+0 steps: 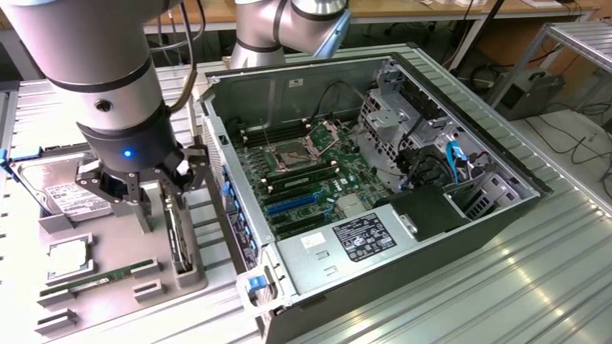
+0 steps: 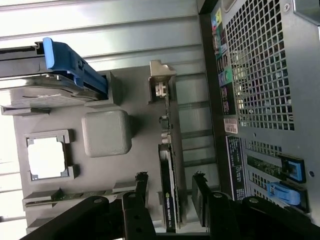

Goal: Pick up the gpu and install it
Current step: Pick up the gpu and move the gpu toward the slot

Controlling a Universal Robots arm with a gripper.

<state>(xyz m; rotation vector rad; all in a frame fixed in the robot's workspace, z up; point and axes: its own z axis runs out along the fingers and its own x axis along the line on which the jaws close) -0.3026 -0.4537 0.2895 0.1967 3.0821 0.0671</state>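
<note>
In the exterior view the arm (image 1: 100, 86) is cut off by the top edge, so only its lower links and wrist can be seen. The wrist also covers the far end of the gpu (image 1: 173, 233). In the wrist view the dark body of the jaws hides one end of the gpu (image 2: 167, 192), and the print on its edge is small but readable. The hard drive (image 2: 55, 80) is cut by the picture's edge.

The arm stands nearly upright at the exterior view's left, wrist pointing straight down over the grey tray (image 1: 115, 301) on the bench (image 1: 478, 287). A blue light glows on the wrist.

The jaws are open and still above the gpu, one finger (image 2: 142, 187) on each side of it. A gap shows on both sides, so neither finger touches the card.

The gpu stands on its long edge in a slot on the tray's right side, just beside the open case (image 1: 431, 244). It is not yet lifted. The motherboard (image 1: 306, 179) lies exposed inside the case.
</note>
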